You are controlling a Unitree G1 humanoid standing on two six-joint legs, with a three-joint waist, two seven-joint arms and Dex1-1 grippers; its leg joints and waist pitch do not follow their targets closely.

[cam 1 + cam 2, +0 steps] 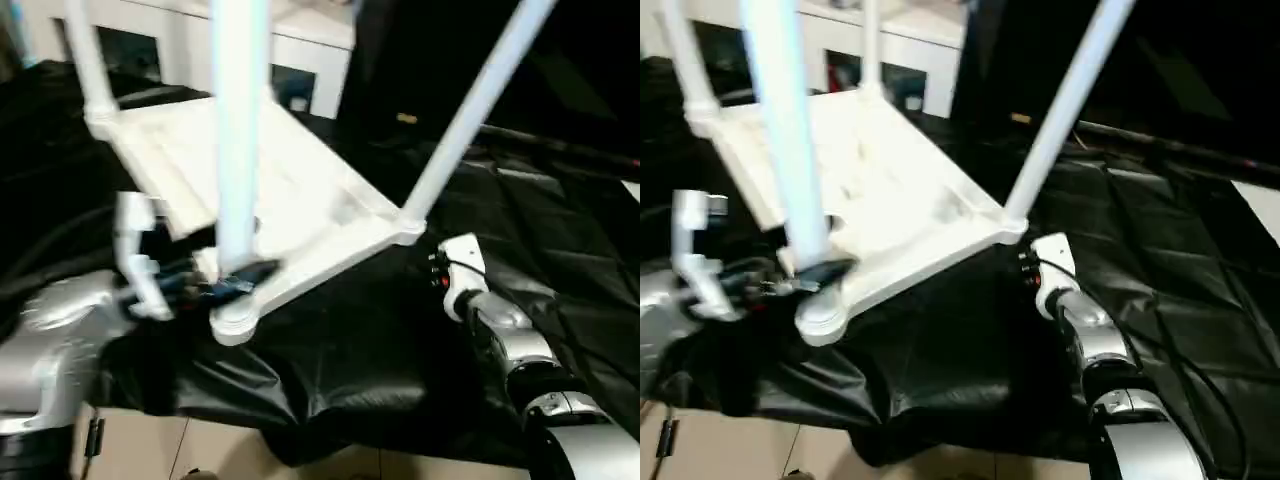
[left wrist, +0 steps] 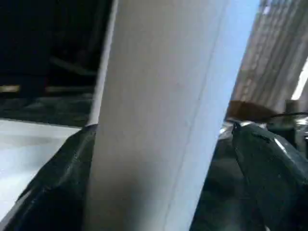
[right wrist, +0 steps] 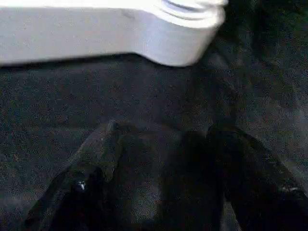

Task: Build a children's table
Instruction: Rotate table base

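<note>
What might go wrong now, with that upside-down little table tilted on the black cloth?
The tabletop sits tilted, its near corner socket at the edge of the black-draped work table; it may slide off. The left gripper has its fingers open around the near leg, so the leg may lean or loosen. The right gripper is low at the cloth, empty, steadying nothing.

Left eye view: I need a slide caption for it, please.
Upturned white tabletop on black cloth, legs up; left gripper straddles the nearest leg.
</note>
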